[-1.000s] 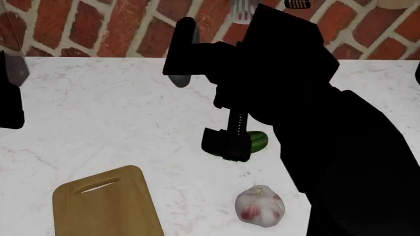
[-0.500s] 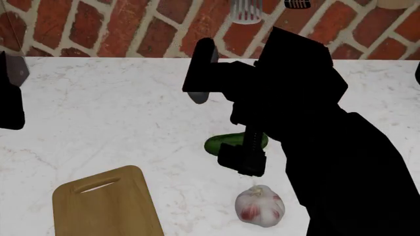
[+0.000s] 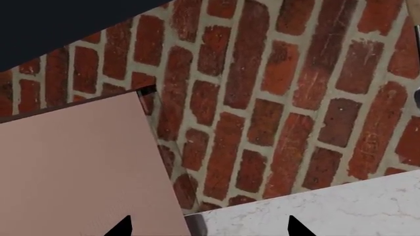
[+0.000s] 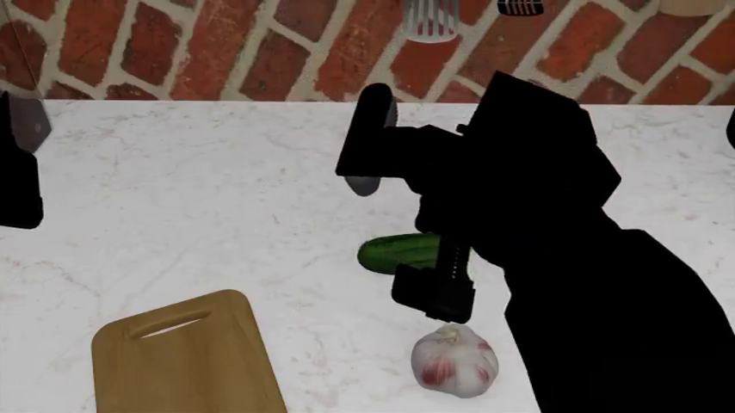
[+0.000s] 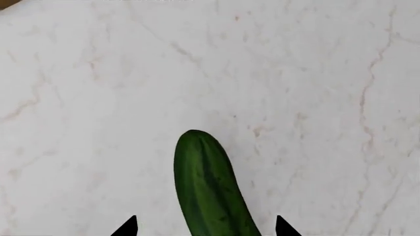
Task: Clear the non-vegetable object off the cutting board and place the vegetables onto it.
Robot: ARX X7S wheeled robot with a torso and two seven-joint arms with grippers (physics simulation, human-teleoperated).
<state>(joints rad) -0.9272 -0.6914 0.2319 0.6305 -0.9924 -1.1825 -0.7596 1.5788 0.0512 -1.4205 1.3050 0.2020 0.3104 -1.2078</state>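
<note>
Bare board (image 4: 184,361), green cucumber (image 4: 397,252) and blotchy garlic (image 4: 455,361) lie apart.

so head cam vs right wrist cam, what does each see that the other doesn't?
Head view only: the cutting board, bare, the garlic bulb on the counter beside it, the brick wall, and the right arm over the cucumber, hiding one end. It does not show whether that gripper is open.

Right wrist view only: the right gripper with its two fingertips apart either side of the cucumber, so it looks open, not closed on it.

Both: the cucumber lying on the white marble counter.
</note>
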